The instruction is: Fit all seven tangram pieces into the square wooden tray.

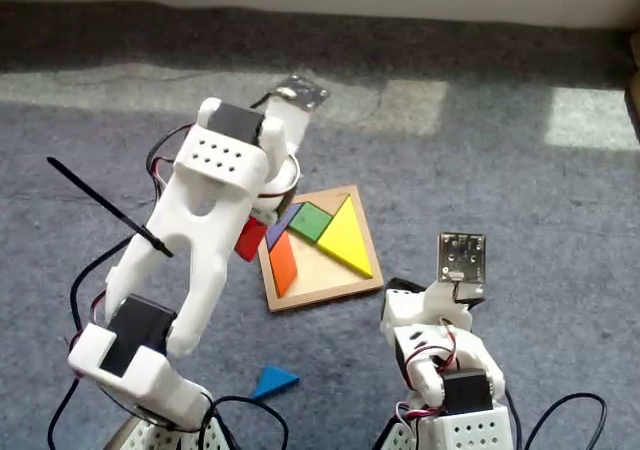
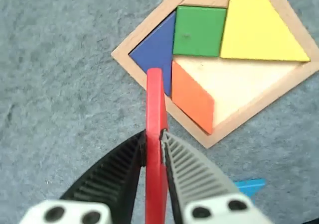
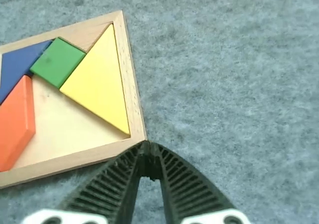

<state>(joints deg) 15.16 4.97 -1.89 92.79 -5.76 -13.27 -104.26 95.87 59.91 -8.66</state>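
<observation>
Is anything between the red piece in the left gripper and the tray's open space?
Nothing raised. The red piece, on edge in the left gripper, is near the blue triangle; the flat orange parallelogram lies before the tray's bare floor.

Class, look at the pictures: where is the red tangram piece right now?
In the left wrist view the red piece stands on edge, clamped in the left gripper, by the corner of the tray that holds the dark blue triangle.
</observation>
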